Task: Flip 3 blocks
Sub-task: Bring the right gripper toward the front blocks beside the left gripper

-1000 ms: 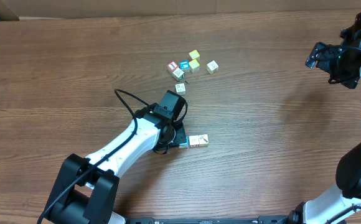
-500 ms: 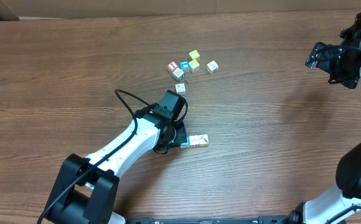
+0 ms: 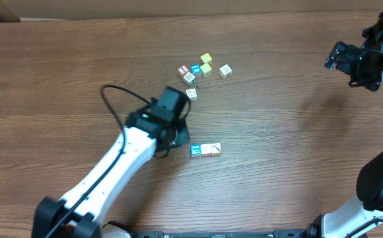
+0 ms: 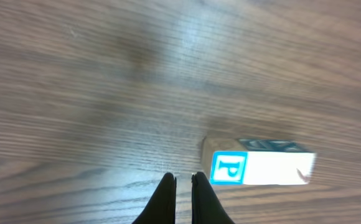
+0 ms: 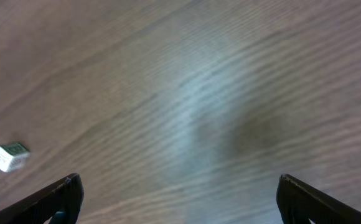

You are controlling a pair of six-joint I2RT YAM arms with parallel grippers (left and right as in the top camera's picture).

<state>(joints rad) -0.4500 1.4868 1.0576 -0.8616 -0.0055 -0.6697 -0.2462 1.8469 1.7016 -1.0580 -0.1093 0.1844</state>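
At the left end of a short row of blocks (image 3: pixel 210 149), the blue-letter block (image 3: pixel 195 151), touching its neighbour, near the middle of the tabletop (image 3: pixel 277 165). Blue P face plain in the left wrist view (image 4: pixel 229 168), the rest of the row blurred there.

Farther back, well apart from the row, a loose cluster: red-bordered block (image 3: pixel 183 70), green-marked block (image 3: pixel 225 71), another blue-faced block (image 3: pixel 195 71), two yellow cubes (image 3: pixel 206 58) and a couple more pale ones.

Just left of the row and not touching it, the left pincer (image 4: pixel 182 182), pressed together, pinching nothing. Far off at the right edge, the right pincer (image 5: pixel 179 182), spread wide and empty over bare wood, with the green-marked block at the left rim of its own view.
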